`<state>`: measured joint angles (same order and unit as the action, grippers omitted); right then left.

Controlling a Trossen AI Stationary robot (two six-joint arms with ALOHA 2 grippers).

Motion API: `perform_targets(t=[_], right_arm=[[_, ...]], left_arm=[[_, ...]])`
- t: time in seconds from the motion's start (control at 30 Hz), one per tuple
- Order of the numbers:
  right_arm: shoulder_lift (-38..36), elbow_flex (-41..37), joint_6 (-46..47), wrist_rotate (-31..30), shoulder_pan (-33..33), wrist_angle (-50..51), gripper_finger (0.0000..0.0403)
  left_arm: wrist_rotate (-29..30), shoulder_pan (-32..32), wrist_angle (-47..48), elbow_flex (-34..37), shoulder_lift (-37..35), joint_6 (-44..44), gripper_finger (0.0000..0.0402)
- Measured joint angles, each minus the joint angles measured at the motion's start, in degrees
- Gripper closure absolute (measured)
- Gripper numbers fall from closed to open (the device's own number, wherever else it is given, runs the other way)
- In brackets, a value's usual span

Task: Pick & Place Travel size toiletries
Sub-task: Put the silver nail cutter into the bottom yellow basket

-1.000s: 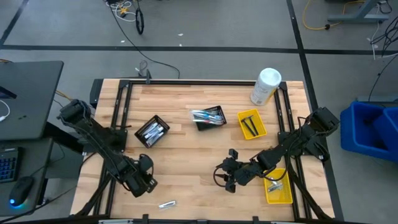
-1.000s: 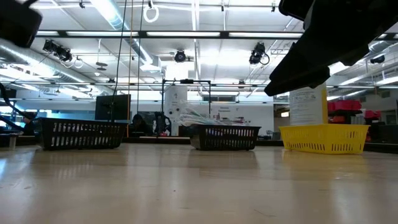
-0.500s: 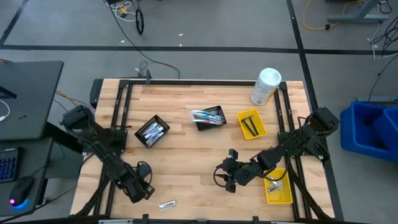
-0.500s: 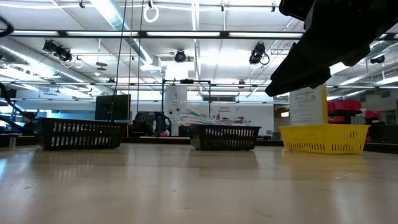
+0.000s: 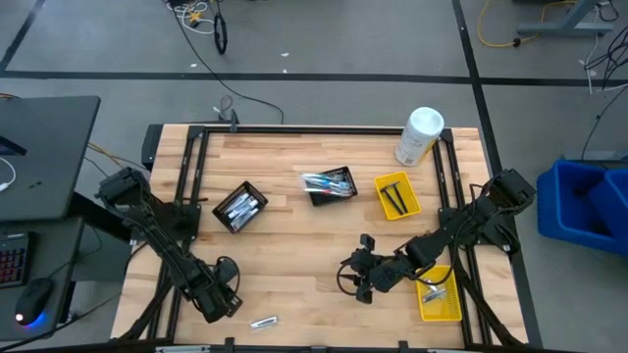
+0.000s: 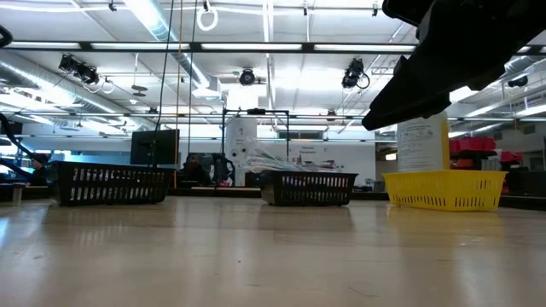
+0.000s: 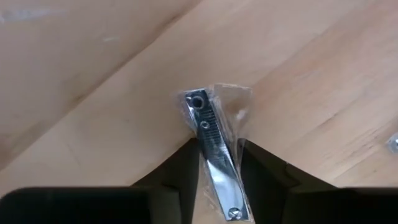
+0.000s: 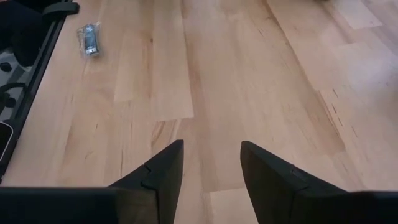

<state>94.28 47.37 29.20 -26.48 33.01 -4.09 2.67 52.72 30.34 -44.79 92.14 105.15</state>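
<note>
My left gripper (image 5: 218,299) is near the table's near-left corner, shut on a silvery packet (image 7: 210,127), a metal clipper in a clear wrapper. A second silvery packet (image 5: 262,321) lies flat on the wood by the near edge, to the right of that gripper, and also shows in the right wrist view as the same packet (image 8: 90,37). My right gripper (image 5: 363,279) hangs over bare wood near the table's middle, open, with nothing between its fingers (image 8: 163,168). More toiletries lie in two black baskets and two yellow trays. My left gripper has the packet in the narrow gap between its two fingers (image 7: 183,165), one on each long side, at the wrapper's edge (image 7: 241,144). The packet lies lengthwise along the fingers, and its far end (image 7: 196,99) sticks out past the fingertips. Whether it rests on the wood I cannot tell.
A black basket (image 5: 240,207) with silvery items stands left of centre, and a second black basket (image 5: 329,184) at centre. A yellow tray (image 5: 397,194) holds dark razors. Another yellow tray (image 5: 439,294) sits by the right rail. A white canister (image 5: 419,135) stands at the far right.
My left gripper has moved toward the table's near edge and a little left, and its arm has left the low view's upper left corner. The packet on the wood has stayed where it was.
</note>
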Motion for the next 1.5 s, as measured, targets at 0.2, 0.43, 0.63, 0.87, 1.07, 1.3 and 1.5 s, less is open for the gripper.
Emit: perform_targets(t=[0.2,0.43,0.63,0.87,1.07,1.3,1.5], right_arm=[[0.0,0.0,-0.9,-2.4,-0.2,-0.7,0.023],[0.0,0.0,-9.4,-0.6,-1.8,-9.1,0.0204],[0.9,0.0,-37.3,2.0,-2.5,-20.6,0.0188],[4.2,0.0,-49.9,10.0,-3.9,-28.2,0.0205],[4.2,0.0,-50.7,10.7,-5.9,-29.9,0.0217],[4.2,0.0,-47.9,14.7,-8.3,-30.9,0.0208],[4.2,0.0,-48.3,14.8,-9.0,-31.7,0.0225]], left_arm=[[3.3,-0.6,0.7,-1.5,0.2,-4.3,0.0329],[16.6,-4.3,0.0,-8.4,0.5,-17.4,0.0335],[24.1,-11.3,-5.4,-13.7,0.4,-36.4,0.0321],[15.4,-20.5,-21.1,-15.1,0.4,-59.7,0.034],[4.6,-26.5,-28.0,-15.1,0.3,-69.7,0.0325],[-3.1,-30.8,-28.4,-15.1,0.3,-73.4,0.0335],[-4.0,-32.4,-28.3,-15.1,0.3,-75.8,0.0328]])
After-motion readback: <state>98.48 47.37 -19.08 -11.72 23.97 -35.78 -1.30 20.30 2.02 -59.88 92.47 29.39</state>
